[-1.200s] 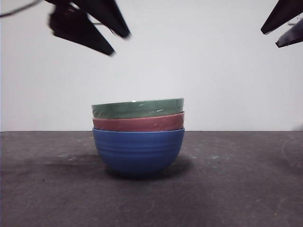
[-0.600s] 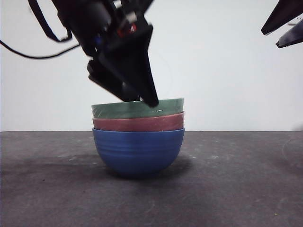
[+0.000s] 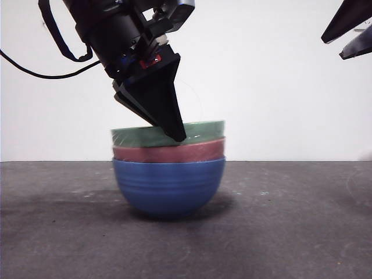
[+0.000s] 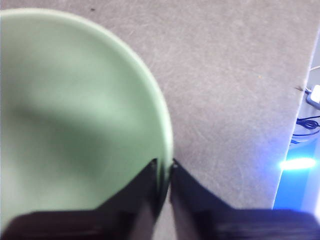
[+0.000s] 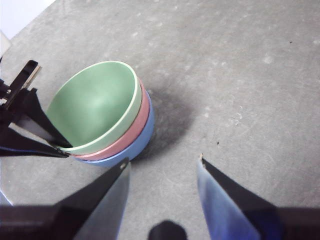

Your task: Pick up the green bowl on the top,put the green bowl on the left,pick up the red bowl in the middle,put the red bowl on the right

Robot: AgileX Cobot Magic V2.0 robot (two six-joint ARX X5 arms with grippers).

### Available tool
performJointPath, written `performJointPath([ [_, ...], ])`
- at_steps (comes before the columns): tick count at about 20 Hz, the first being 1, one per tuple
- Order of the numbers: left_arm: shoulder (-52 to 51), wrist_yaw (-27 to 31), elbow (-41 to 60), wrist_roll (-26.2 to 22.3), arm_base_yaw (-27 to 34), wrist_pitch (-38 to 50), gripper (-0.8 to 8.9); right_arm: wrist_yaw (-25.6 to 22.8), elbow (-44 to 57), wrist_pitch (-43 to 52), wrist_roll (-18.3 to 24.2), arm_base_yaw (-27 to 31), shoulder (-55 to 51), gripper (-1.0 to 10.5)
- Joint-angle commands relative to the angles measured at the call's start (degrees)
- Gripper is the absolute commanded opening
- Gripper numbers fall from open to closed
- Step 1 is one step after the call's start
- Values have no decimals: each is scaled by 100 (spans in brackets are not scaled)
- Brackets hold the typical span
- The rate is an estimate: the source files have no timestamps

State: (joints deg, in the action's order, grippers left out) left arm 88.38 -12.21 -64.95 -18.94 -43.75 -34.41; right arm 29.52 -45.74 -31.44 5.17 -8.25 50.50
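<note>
Three bowls are nested in a stack mid-table. The green bowl (image 3: 200,130) is on top, the red bowl (image 3: 174,152) in the middle, the blue bowl (image 3: 168,186) at the bottom. My left gripper (image 3: 179,137) reaches down from the upper left and is shut on the green bowl's rim. In the left wrist view its tips (image 4: 163,167) pinch the rim of the green bowl (image 4: 75,115), one jaw inside and one outside. My right gripper (image 5: 162,167) is open and empty, high above the table beside the stack (image 5: 95,105), with the red bowl (image 5: 143,116) showing as a band.
The dark grey table (image 3: 290,232) spreads to both sides of the stack. The right gripper (image 3: 349,29) shows as black tips in the front view's top right corner. Cables and a blue light (image 4: 300,162) lie beyond the table edge.
My left gripper came down from the upper left onto the green bowl's rim and closed on it. The stack has shifted very slightly left. The right arm has not moved.
</note>
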Motion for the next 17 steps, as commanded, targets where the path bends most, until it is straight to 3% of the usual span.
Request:
performJointPath([
  [1,22,-4,-2,-42,-24,-13,-9,-4,-20,17,28,-13,13,221],
  [7,20,-4,-232,-39,-24,-245,-9,-4,-20,7,28,-13,13,220],
  [13,-79,72,-1810,175,-17,-1552,-9,-4,-20,0,28,-13,13,219],
  [17,-883,1045,-2070,494,-4,-1585,-9,-4,-20,-59,28,-13,13,218],
])
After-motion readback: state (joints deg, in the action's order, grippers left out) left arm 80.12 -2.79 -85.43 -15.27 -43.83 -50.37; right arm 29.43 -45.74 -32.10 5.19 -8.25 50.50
